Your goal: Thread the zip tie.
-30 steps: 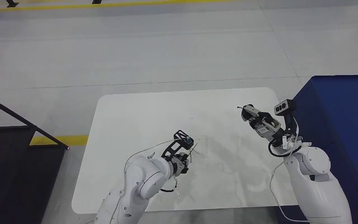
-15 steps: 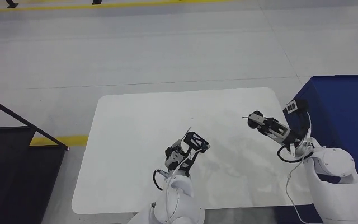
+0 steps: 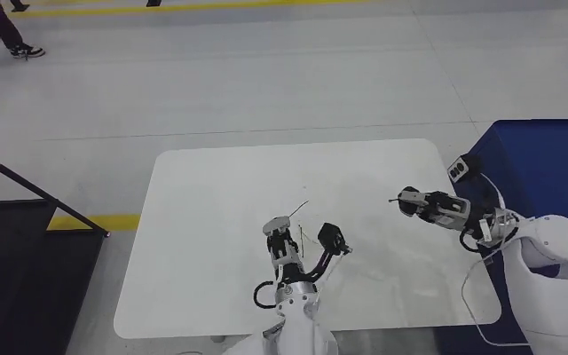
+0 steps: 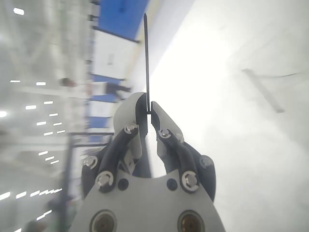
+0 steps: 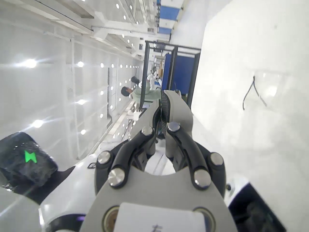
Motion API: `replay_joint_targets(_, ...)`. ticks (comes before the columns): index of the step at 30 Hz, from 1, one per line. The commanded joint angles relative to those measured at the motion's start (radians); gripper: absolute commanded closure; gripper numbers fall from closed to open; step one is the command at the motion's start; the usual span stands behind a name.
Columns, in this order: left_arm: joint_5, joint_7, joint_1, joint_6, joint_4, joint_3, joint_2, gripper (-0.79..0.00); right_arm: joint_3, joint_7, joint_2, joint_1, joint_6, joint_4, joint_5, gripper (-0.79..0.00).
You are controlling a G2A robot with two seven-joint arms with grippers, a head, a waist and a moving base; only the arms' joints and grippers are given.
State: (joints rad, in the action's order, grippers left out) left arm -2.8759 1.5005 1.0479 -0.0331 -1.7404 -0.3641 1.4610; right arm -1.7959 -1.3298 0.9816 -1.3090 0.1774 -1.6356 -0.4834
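Note:
A black zip tie sticks straight out from my left gripper, which is shut on its lower part. From above, that gripper is over the near middle of the white table, and the zip tie slants away from it. My right gripper hovers over the table's right side, well apart from the left one. Its fingers are shut, and a short dark piece pokes out of the tip. What that piece is cannot be told.
A thin dark strand lies on the table beside a pale strip, near the left gripper. A blue cabinet stands close past the table's right edge. The far and left parts of the table are bare.
The left arm has risen over the near centre, turning the held zip tie with it. The right gripper has drawn back toward the near right, still shut.

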Motion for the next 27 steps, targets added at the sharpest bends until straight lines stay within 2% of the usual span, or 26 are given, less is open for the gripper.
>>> replay_joint_targets(1,-0.196,0.035,-0.139,-0.043,0.044,0.049,0.0,0.0,-0.003,-0.04,-0.003,0.011,0.022,0.013,0.003,0.0)
replay_joint_targets(3,-0.196,0.035,-0.139,-0.043,0.044,0.049,0.0,0.0,-0.007,-0.095,-0.009,0.033,0.05,0.045,0.003,0.0)
replay_joint_targets(11,-0.196,0.014,-0.143,-0.057,0.053,0.053,-0.001,0.0,-0.003,-0.083,-0.008,0.027,0.052,0.04,-0.003,0.0)
replay_joint_targets(12,-0.196,0.013,-0.186,-0.105,0.074,0.076,-0.005,0.0,0.0,-0.083,-0.01,0.023,0.059,0.034,0.003,0.0)
replay_joint_targets(14,-0.196,0.035,-0.316,-0.209,0.107,0.194,-0.014,0.0,-0.012,-0.083,-0.017,0.031,0.074,0.039,0.018,0.0)
replay_joint_targets(18,-0.196,-0.048,-0.396,-0.335,0.103,0.194,-0.033,0.0,-0.032,-0.145,-0.033,0.057,0.115,0.058,0.038,0.0)
replay_joint_targets(20,-0.196,-0.095,-0.412,-0.378,0.091,0.194,-0.045,0.0,-0.036,-0.181,-0.04,0.067,0.132,0.068,0.044,0.0)
replay_joint_targets(27,-0.196,-0.095,-0.412,-0.378,0.091,0.194,-0.045,0.0,-0.036,-0.181,-0.04,0.067,0.132,0.068,0.044,0.0)
